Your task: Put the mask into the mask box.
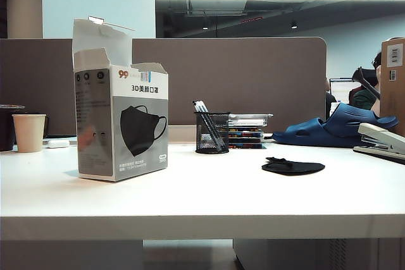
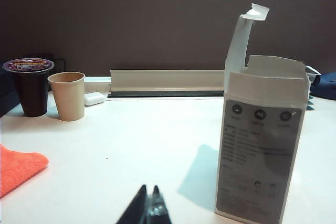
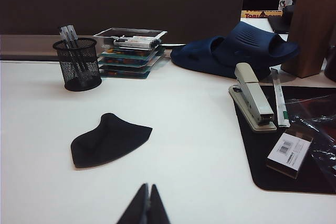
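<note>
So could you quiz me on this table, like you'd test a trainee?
1. True or false: the mask box has its top flaps open.
2. What does the mask lie on: A the white table, B the blue slipper, C the stapler?
3. Fill in: the pens stand in a black mesh ____.

Key: 1 true. 2 A; it lies flat, apart from the box. 3 cup. Both the left gripper and right gripper have their fingers shut, holding nothing.

orange cloth (image 2: 18, 167) cut by frame edge, mask box (image 2: 261, 140) base cropped, box print unreadable
</note>
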Action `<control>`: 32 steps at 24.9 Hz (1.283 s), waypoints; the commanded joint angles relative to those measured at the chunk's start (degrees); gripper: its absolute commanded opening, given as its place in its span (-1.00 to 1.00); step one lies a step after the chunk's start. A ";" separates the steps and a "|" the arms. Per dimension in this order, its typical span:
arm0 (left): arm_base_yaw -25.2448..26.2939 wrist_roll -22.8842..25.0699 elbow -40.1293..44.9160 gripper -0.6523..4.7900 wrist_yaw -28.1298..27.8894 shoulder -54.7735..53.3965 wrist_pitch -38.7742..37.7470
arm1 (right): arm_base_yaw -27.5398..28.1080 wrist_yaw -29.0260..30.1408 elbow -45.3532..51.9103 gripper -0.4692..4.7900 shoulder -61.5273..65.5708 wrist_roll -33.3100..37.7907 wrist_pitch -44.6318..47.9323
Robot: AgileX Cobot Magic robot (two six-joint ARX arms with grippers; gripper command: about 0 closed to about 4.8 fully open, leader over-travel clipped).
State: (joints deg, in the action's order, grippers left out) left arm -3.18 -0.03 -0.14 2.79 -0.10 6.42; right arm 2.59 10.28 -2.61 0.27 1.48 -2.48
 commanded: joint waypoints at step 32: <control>-0.37 -2.93 -11.08 -0.78 19.52 -0.28 -9.49 | -0.07 1.22 -20.22 -0.86 4.48 1.53 -17.40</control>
State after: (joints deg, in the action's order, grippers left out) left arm -3.62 -3.46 -9.85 21.93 -0.19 -1.48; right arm 2.59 11.66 -21.12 3.33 2.79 -17.91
